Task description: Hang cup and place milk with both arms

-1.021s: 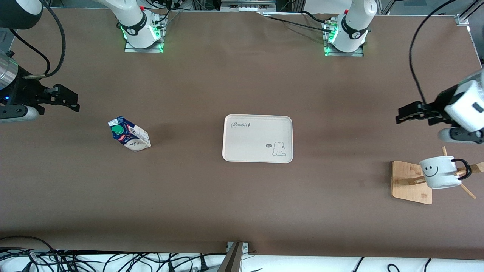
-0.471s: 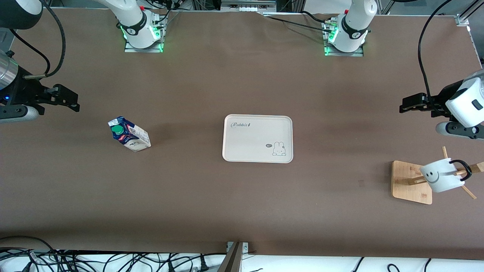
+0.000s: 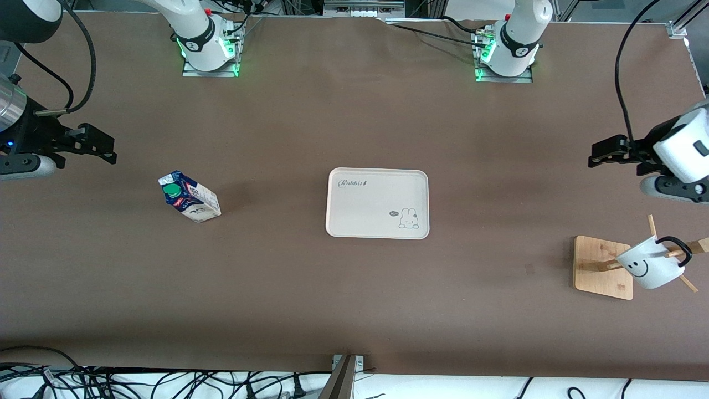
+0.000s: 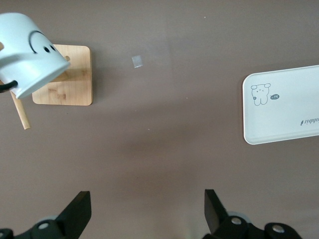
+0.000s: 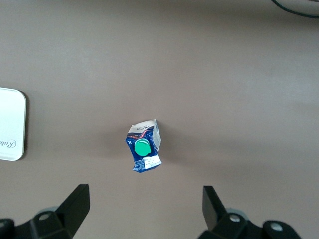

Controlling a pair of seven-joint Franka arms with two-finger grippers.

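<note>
The white cup (image 3: pixel 650 262) with a smiley face hangs tilted by its black handle on a peg of the wooden rack (image 3: pixel 602 267) at the left arm's end of the table; the left wrist view shows the cup (image 4: pixel 29 53) too. My left gripper (image 3: pixel 601 152) hangs open and empty over bare table, apart from the rack. The milk (image 3: pixel 189 197) stands toward the right arm's end, seen from above as the milk (image 5: pixel 144 147) in the right wrist view. My right gripper (image 3: pixel 102 147) is open and empty, off to the side of the carton.
A cream tray (image 3: pixel 379 203) with a rabbit drawing lies at the table's middle, empty. The tray's edge (image 4: pixel 284 112) also shows in the left wrist view. Cables lie along the table's near edge (image 3: pixel 166 382).
The left gripper moved slightly away from the rack, toward the bases. The cup, left on its peg, swung and tipped further. The right arm stayed still.
</note>
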